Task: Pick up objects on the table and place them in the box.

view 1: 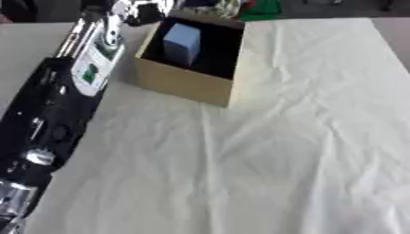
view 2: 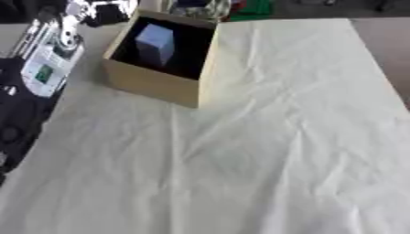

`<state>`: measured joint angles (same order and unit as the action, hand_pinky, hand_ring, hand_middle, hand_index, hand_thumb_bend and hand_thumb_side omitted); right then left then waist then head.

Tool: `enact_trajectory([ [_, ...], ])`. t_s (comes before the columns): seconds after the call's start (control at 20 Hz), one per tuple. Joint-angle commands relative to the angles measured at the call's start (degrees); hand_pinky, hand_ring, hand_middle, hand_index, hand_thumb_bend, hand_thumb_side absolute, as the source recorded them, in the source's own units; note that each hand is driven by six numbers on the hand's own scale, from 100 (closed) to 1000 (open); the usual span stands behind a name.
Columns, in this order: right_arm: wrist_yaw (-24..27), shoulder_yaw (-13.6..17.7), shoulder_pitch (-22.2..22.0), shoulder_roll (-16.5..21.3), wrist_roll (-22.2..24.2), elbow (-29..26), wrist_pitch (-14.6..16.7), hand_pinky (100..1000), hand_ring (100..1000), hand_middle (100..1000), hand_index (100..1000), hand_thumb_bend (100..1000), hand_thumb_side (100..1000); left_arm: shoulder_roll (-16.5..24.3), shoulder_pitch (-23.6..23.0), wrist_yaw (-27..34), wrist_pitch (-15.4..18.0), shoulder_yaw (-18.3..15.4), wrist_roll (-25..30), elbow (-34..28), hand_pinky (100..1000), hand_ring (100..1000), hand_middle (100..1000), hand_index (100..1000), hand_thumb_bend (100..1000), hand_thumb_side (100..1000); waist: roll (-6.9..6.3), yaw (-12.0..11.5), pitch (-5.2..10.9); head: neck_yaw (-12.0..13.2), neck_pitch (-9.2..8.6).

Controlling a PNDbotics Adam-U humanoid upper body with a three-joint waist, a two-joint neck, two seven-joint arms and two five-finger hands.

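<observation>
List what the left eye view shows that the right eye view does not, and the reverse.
Left eye only: the left arm runs down to the bottom edge, silver joint included. Right eye only: more bare cloth right of the box, with the arm cropped at the left edge. Both: the box with a pale blue block inside, and the white cloth. Only the left hand can be made out.

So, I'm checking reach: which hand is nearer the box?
Left. The left arm reaches up the view's left side, its hand beside the box, near its far left corner. The right hand shows in neither view.
</observation>
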<state>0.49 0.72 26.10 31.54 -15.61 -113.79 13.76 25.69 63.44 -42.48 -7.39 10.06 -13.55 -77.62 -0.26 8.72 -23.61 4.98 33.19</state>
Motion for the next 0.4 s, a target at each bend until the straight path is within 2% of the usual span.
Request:
enact_trajectory([
  [0.05, -0.3, 0.9, 0.0, 1.7, -0.5, -0.8, 0.0, 755, 749, 720, 841, 100, 377, 5.0, -1.9, 6.1, -2.3, 0.3, 1.9, -11.3, 682, 642, 592, 774, 400, 100, -0.62, -0.4, 3.06, -0.8, 1.1],
  [0.4, -0.3, 1.3, -0.9, 1.5, -1.0, -0.8, -0.1, 754, 749, 720, 840, 100, 371, 12.5, -12.4, 17.9, -6.3, 0.2, 9.2, -27.7, 673, 627, 576, 772, 368, 100, 0.07, -2.1, 4.52, -1.8, 1.52],
])
